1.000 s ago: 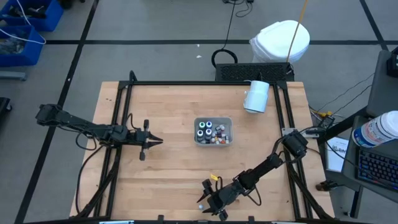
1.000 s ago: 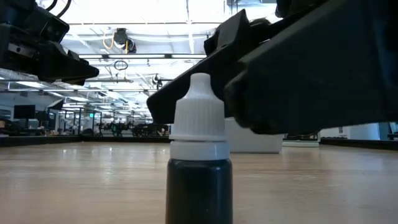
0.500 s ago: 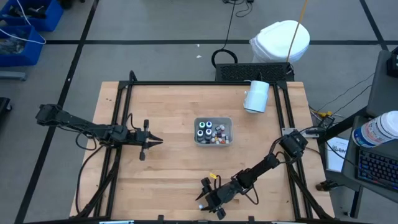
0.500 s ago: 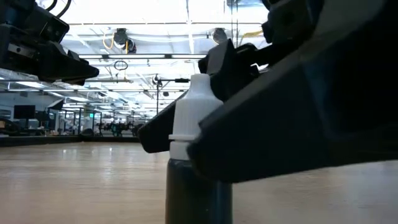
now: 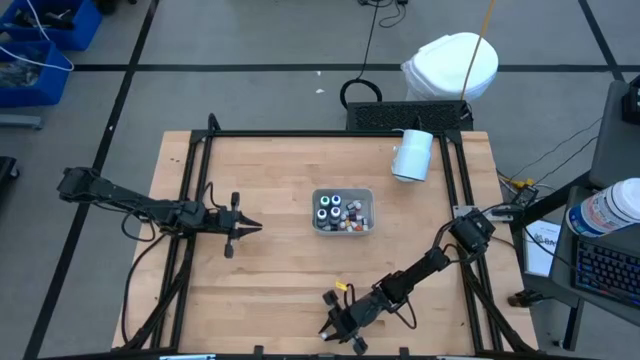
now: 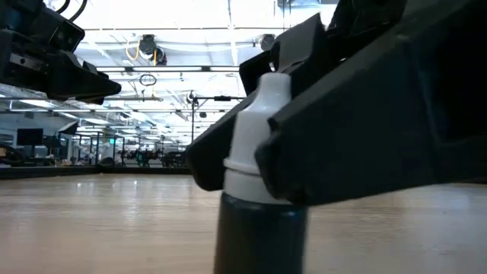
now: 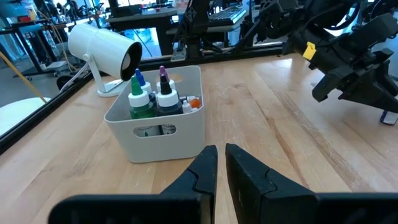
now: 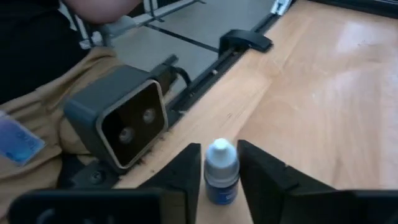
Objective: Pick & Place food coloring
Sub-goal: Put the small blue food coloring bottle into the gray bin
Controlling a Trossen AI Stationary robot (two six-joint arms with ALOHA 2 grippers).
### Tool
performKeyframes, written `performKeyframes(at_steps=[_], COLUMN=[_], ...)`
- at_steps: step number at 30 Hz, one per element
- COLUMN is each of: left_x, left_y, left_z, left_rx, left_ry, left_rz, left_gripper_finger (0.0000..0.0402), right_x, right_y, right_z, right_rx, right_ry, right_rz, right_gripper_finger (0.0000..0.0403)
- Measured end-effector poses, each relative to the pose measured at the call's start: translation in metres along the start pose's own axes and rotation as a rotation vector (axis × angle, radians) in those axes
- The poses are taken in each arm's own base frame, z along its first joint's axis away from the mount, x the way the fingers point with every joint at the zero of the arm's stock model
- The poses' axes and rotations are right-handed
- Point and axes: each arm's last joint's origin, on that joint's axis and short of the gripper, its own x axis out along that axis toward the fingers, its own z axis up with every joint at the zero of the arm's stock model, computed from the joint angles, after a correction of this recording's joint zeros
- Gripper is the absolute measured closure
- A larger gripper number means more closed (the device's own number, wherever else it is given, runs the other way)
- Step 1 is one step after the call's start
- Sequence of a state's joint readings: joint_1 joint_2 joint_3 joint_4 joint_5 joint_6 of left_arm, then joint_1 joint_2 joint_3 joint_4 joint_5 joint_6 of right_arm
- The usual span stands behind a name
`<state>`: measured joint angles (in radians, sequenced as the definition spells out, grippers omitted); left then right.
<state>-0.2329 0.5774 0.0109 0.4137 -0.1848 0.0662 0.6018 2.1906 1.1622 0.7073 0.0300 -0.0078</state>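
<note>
A small dark-bodied food coloring bottle with a white cap stands at the table's near edge, filling the low view and leaning there. My right gripper has one finger on each side of it. The other food coloring bottles, with green, blue and purple tops, stand in the grey bin at the table's middle. My left gripper hovers shut to the left of the bin, touching nothing. My right gripper is closing its two fingers on the bottle at the cap and shoulder. The fingers come low and nearly level from the table's right, slanting toward the near edge. The bottle leans between the fingers; its base is cut off in the low view.
A large white cylinder lies near the far right corner, also in the left wrist view. A grey camera sits on the near edge right beside the bottle, and a person in tan trousers stands behind it. Black rails run along both sides.
My right gripper has edged toward the table's near edge and left, bringing its fingers around the bottle. The bottle, upright a second ago, now leans and has shifted a little sideways in the low view. The left arm has kept still.
</note>
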Motion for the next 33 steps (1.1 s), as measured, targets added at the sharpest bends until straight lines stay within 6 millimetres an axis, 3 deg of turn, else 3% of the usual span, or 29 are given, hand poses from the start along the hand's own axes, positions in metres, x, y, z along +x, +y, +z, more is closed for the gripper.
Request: performKeyframes(at_steps=[5,10,14,19,25,29,33], left_x=[0.000,0.000,0.000,0.000,0.000,0.000,0.000], left_y=[0.000,0.000,0.000,0.000,0.000,0.000,0.000], left_z=[0.000,0.000,0.000,0.000,-0.001,-0.001,-0.001], left_rx=[0.000,-0.001,-0.001,-0.013,-0.011,-0.011,-0.011], left_ry=[0.000,0.000,0.001,0.001,0.007,0.008,0.008], left_rz=[0.000,0.000,0.000,0.000,0.000,0.000,0.000], left_gripper_finger=[0.0360,0.0360,0.0360,0.0360,0.0360,0.0360,0.0360], right_x=[0.000,-0.001,-0.014,-0.056,-0.126,-0.166,-0.194], right_y=[0.000,0.000,-0.003,-0.011,-0.027,-0.043,-0.065], right_z=[0.000,0.002,0.026,0.075,0.129,0.150,0.156], right_rx=[-0.001,0.001,-0.039,-0.102,-0.161,-0.139,-0.114], right_ry=[-0.002,-0.002,-0.020,0.022,0.044,0.030,0.074], right_rz=[0.004,0.000,-0.079,-0.297,-0.647,-0.707,-0.778], right_gripper_finger=[0.0345,0.0349,0.0347,0.0348,0.0347,0.0347,0.0347])
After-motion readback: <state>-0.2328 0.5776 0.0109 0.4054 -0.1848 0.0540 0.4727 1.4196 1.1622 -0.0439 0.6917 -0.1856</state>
